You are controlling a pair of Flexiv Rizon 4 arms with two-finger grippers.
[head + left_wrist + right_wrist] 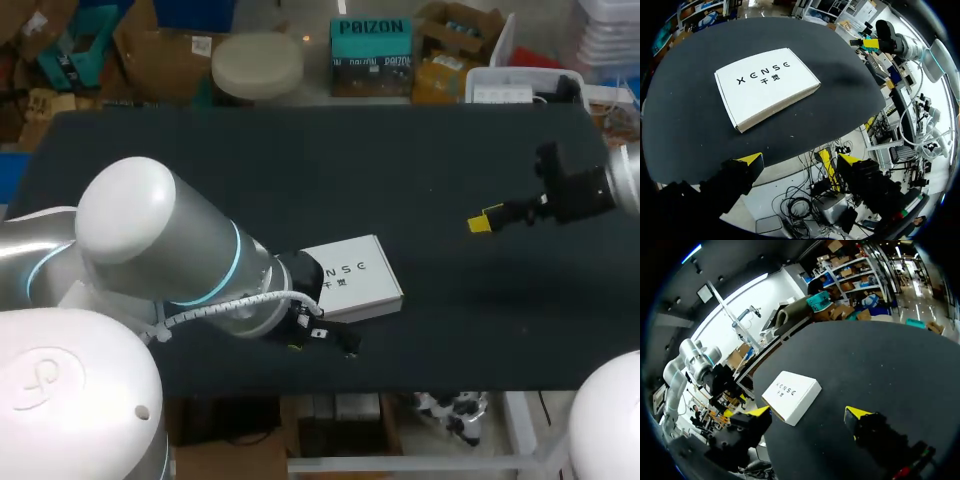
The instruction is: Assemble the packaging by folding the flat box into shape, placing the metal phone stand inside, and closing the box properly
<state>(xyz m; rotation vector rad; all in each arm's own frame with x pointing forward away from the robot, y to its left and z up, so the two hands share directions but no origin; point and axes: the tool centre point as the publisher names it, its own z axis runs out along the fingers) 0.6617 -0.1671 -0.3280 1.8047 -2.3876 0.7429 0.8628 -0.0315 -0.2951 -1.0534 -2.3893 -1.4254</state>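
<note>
The white box (355,275) lies flat and closed on the black table (450,320), lid up with dark print across it, about the middle and a little toward the table's front edge. From the left wrist view it (765,85) sits ahead of the left gripper (801,165), apart from it. That gripper is released, its two yellow-tipped fingers (752,161) spread wide with nothing between them, and it hangs out at the table's front edge. In the head view the left arm (170,250) comes in low and covers the box's near left corner. The right gripper (487,222) hovers above the table's right part, well apart from the box. In its own wrist view it (807,415) is released too, empty, with the box (791,395) ahead of it.
</note>
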